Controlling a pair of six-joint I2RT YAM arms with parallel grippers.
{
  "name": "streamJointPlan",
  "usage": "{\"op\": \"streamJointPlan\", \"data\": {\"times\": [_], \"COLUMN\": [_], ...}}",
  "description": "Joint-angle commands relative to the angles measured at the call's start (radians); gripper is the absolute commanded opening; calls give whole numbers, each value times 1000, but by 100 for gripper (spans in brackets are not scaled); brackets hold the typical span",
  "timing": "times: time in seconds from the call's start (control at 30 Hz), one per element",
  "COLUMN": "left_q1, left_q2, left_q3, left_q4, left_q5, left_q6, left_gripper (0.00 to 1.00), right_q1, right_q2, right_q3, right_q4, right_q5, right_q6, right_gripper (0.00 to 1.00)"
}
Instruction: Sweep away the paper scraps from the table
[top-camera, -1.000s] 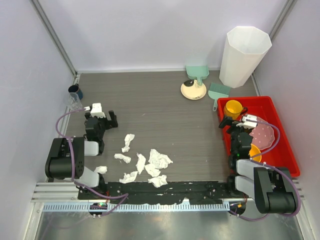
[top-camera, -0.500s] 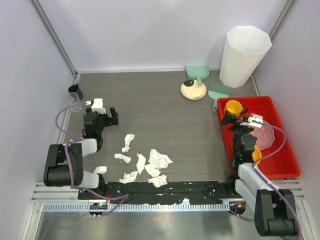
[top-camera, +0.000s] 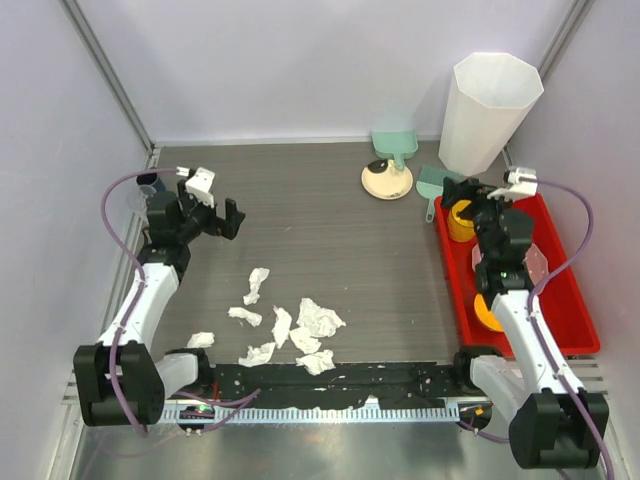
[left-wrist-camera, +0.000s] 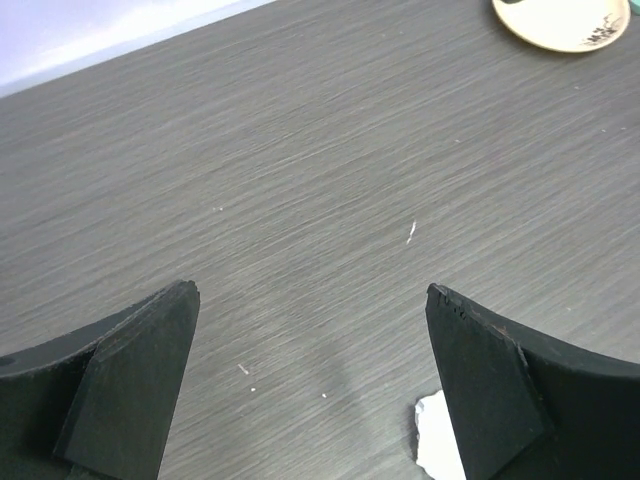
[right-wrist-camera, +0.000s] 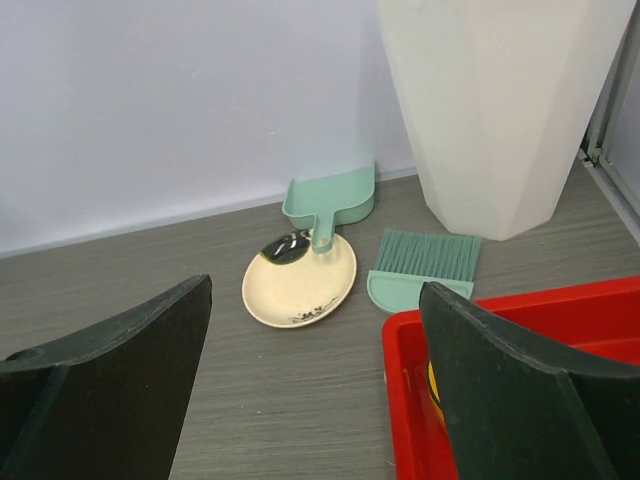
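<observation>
Left hand (top-camera: 222, 218) hangs wide open and empty over the desk (top-camera: 330, 230), near a dark blue cup (top-camera: 150, 182). Paper scraps (top-camera: 300, 325) lie clustered towards the desk's front edge, between the arms. Further right stand a cream plate (top-camera: 387, 180), green dustpan (top-camera: 396, 145), brush (top-camera: 436, 185) and white bin (top-camera: 488, 110). Right hand (top-camera: 462, 195), spread wide and empty, hovers over a red tray (top-camera: 565, 305) holding a yellow cup (top-camera: 465, 218), pink plate (top-camera: 530, 265) and orange bowl (top-camera: 487, 310).

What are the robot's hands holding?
Nothing. The left gripper and right gripper are both open and empty. The brush and dustpan lie untouched.
</observation>
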Motion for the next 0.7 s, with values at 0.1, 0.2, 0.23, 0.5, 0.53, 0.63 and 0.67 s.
{"op": "streamJointPlan", "data": {"times": [0.1,0.2,0.23,0.5,0.53,0.63,0.67], "left_q1": [2,2,2,-1,-1,-3,-4], "left_q2": [-22,18,32,166,186,213,218], "left_q3": [186,260,277,421,432,463,466], "left_q4": [-433,-504,-516,-599,-605,-610,-610], "left_q5": [86,85,86,51,45,30,26], "left_q6": [78,50,32,-24,-25,-33,-37], "left_gripper": [100,100,99,96,96,95,95], "right_q1": [4,4,4,133,171,222,220], "right_q2": [160,235,259,540,574,722,753], "right_q3": [296,397,447,650,655,725,742], "right_q4": [-348,-431,-449,-563,-567,-613,-623], "right_q5": [-21,-27,-27,-27,-23,-15,-1], "right_q6": [-62,-97,-103,-126,-177,-112,-2], "right_gripper": [90,91,91,96,96,97,96]}}
